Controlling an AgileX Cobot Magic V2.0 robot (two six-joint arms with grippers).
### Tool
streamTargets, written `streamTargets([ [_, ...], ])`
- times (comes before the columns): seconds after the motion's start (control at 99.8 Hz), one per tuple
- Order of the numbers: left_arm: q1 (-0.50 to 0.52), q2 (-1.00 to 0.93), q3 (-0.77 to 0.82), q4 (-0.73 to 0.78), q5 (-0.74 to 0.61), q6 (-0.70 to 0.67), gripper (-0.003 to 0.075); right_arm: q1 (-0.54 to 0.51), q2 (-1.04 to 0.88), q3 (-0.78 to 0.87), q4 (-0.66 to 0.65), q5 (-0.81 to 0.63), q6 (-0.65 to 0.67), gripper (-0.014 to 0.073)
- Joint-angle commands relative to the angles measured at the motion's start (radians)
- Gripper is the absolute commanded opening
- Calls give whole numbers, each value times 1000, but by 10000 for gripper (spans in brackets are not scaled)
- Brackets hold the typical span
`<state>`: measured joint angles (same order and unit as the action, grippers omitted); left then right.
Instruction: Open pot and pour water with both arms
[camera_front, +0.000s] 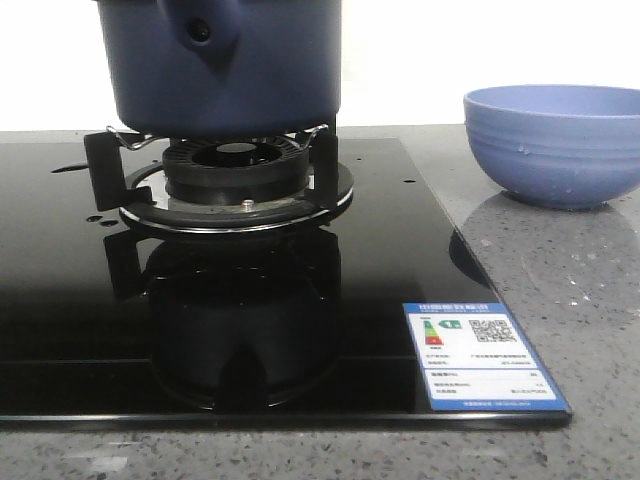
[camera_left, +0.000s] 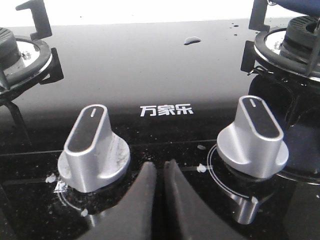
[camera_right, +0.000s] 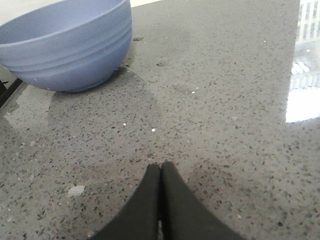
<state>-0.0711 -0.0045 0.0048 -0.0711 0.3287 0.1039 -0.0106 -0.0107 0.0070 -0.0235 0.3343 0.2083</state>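
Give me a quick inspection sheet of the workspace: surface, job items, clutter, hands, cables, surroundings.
Surface: black glass hob set in a grey speckled counter; droplets on the glass.
Job's things: dark blue pot sits on the burner support; its top is out of frame, so lid state unknown. Water seen only as drops on the hob, counter and bowl.
Clutter: light blue bowl on the counter, right of the hob; two silver knobs; energy label sticker.
Hands: left hand shut, empty, between the knobs; right hand shut, empty, over bare counter.
Cables: nothing seen.
Surroundings: white wall behind.
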Motion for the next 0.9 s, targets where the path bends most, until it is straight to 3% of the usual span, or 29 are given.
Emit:
streamTargets([
  [0.0,3,-27,27,-9,-46,-6,-20,-8,-17,26,-7,-2,-5,-64],
  [0.541,3,-27,27,-9,-48,-6,-20,-8,-17,26,-7,-2,-5,-64],
  [0.692,3,-27,27,-18,-89,-6,-20,-8,-17,26,-4,-68,-5,-64],
  [0.762,3,-27,27,-141,-162,-7,-20,-8,-17,26,41,-144,-5,-64],
  [0.892,3,-27,27,-574,-312,-7,-20,-8,-17,26,166,-304,-5,-64],
])
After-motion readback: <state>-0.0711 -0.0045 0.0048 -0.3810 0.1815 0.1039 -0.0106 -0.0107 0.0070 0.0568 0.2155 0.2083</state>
